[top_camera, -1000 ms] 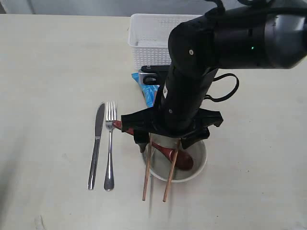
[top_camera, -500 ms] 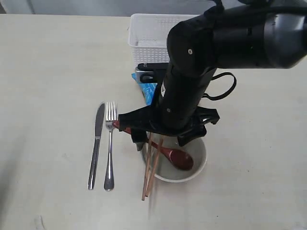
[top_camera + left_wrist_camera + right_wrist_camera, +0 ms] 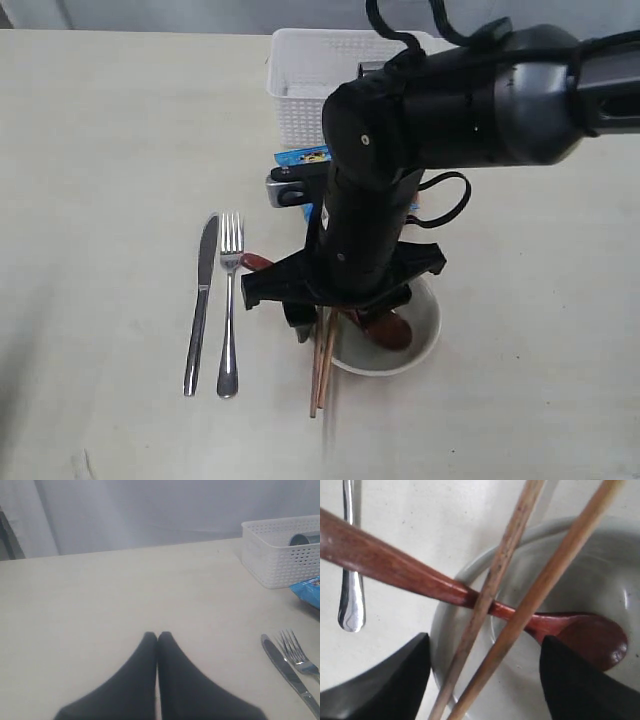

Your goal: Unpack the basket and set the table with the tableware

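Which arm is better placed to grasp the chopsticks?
Right. The right end effector hovers open over the bowl, chopsticks between its jaws; the left end effector is shut, with neither in its view.

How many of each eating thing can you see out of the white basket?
Steel knife: 1
Steel fork: 1
Dark red wooden spoon: 1
Wooden chopsticks: 2
Off-white round bowl: 1
Total: 6
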Tool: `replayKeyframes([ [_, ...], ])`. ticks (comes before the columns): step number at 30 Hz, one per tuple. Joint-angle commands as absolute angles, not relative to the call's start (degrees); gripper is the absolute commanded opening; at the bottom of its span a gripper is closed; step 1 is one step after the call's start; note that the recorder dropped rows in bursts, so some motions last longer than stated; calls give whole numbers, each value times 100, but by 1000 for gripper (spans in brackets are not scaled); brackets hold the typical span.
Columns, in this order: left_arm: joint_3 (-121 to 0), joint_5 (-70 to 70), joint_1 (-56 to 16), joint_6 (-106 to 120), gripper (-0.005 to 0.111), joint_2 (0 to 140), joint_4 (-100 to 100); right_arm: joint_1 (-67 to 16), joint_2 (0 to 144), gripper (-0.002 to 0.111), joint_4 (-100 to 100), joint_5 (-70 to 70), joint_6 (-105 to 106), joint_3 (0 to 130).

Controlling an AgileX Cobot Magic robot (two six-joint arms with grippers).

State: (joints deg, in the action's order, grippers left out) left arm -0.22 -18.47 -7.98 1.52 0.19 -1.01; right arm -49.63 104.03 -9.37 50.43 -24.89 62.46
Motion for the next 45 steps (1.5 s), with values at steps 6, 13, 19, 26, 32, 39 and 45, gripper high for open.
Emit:
replayKeyframes([
  [6, 0, -1836, -793, 175, 0, 0, -73, -4957, 10397, 59, -978, 5393, -2144, 6785],
  [13, 0, -1836, -793, 175, 0, 0, -73, -4957, 10435, 59, -639, 5743, -2400, 6899],
  [19, 0, -1836, -793, 175, 0, 0, -73, -4957, 10435, 59, -575, 5701, -2400, 6884],
  [26, 0, -1836, -793, 175, 0, 0, -73, -4957, 10435, 50, -565, 5734, -2400, 6884],
  [32, 0, -1836, -793, 175, 0, 0, -73, -4957, 10414, 13, -591, 5884, -2265, 7108],
  [39, 0, -1836, -793, 175, 0, 0, -73, -4945, 10414, 0, -591, 6713, -2023, 7724],
  [45, 0, -1836, -793, 175, 0, 0, -85, -4471, 10088, 0, -556, 6703, -1766, 7461],
])
